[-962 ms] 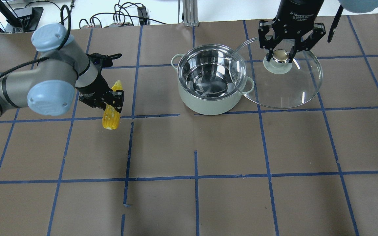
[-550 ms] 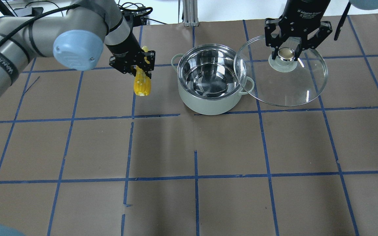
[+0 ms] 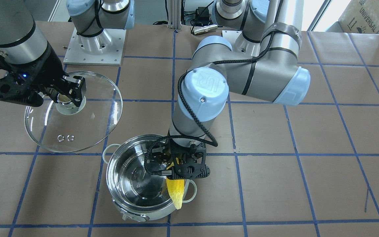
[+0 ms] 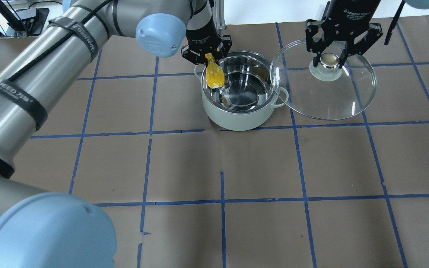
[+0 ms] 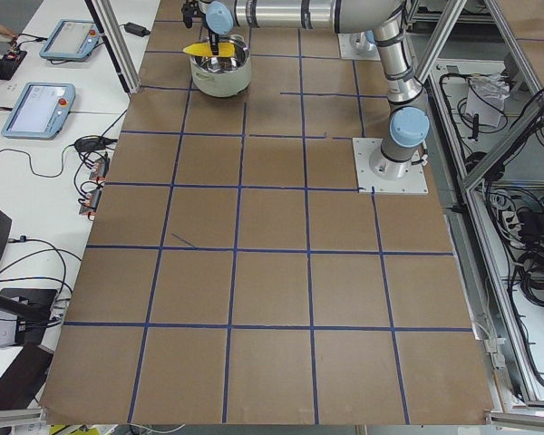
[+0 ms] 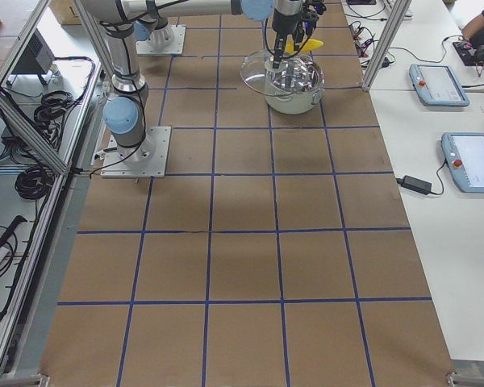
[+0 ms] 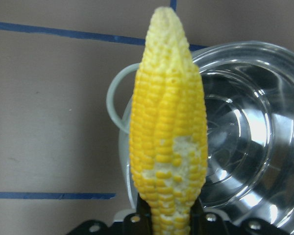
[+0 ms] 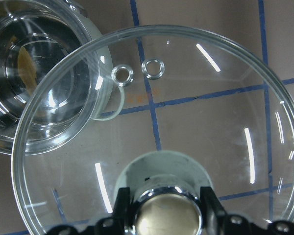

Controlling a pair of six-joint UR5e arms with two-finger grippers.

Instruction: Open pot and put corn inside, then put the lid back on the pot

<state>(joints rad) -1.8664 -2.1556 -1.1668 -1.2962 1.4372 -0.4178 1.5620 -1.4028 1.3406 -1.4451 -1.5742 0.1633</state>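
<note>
The pot (image 4: 237,115) stands open at the table's far middle, its steel inside empty (image 3: 133,184). My left gripper (image 4: 209,56) is shut on the yellow corn (image 4: 214,75) and holds it above the pot's left rim and handle. The corn's tip points away from the jaws (image 7: 169,132), and it also shows from the front (image 3: 177,194). My right gripper (image 4: 330,59) is shut on the knob of the glass lid (image 4: 330,98). It holds the lid raised just right of the pot, over the right handle (image 8: 186,107). The lid also shows from the front (image 3: 77,131).
Blue tape lines cross the brown table cover. Cables and boxes (image 4: 136,18) lie along the far edge. The right arm's base plate (image 3: 92,46) sits behind the lid. Control tablets (image 5: 41,104) lie on the side bench.
My left arm has carried the corn to the right, from the table's left half to over the pot's left rim. My right gripper has drifted slightly right with the lid.
</note>
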